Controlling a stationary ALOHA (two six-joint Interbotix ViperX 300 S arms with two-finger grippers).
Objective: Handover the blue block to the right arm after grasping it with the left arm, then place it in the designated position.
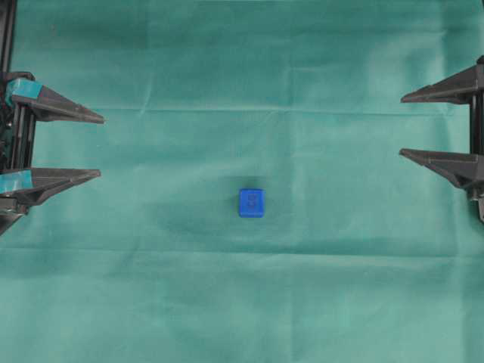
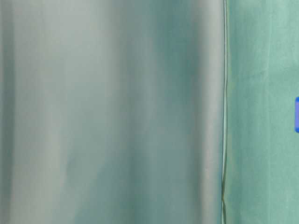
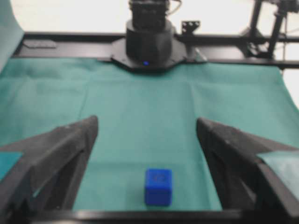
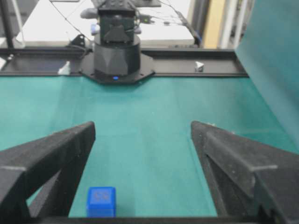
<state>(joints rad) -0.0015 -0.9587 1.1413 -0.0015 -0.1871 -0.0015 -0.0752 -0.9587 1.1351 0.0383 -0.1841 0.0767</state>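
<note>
Both grippers stood spread wide and empty. The blue block [image 1: 251,203] lay between the left gripper [image 1: 100,145] and right gripper [image 1: 401,125], well apart from each.

Small bright blue block [image 1: 251,203] lying flat on green cloth near the middle, with what seems a faint dark mark on top.

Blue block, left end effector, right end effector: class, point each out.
blue block [image 1: 251,203], overhead view, top face.
left end effector [image 1: 100,146], overhead view, gap midway between tips.
right end effector [image 1: 401,125], overhead view, gap midway between tips.
</note>
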